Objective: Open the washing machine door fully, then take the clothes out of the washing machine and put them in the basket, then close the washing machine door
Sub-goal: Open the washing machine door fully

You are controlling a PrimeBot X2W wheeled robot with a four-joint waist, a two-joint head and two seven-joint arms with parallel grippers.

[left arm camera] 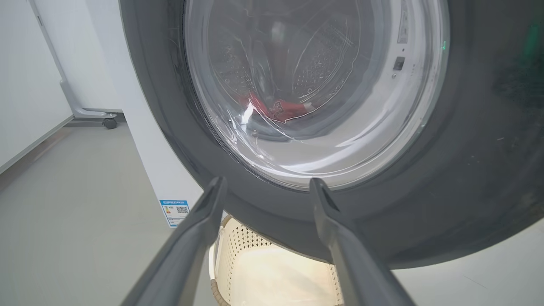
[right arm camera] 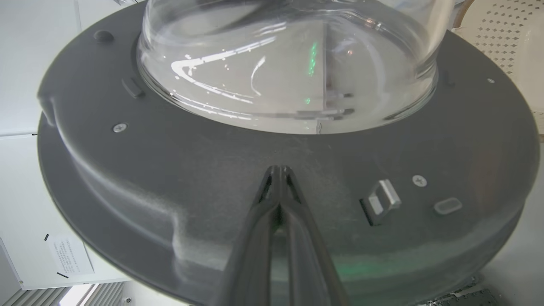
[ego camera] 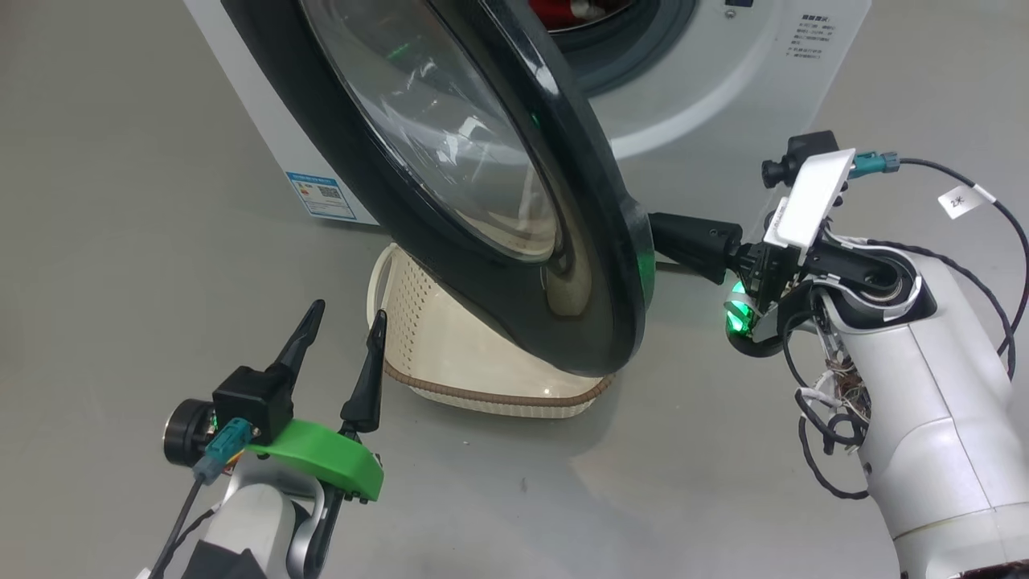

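— Left gripper (ego camera: 348, 310) sits closest, low at the left, fingers spread wide, holding nothing.
— And the right gripper (right arm camera: 279, 170)?
— Pinched shut and empty, tips at the grey inner face of the washing machine door (ego camera: 450, 161), just below the glass bowl. Contact looks likely, though I can't be sure.
— Door position?
— Swung partly out from the washing machine (ego camera: 707, 88), lower edge over the basket (ego camera: 482, 396) on the floor.
— The clothes (left arm camera: 280, 108)?
— Red, inside the drum.

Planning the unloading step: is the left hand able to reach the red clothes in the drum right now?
Probably not: the partly open washing machine door stands between the left hand and the clothes, which show through its glass.
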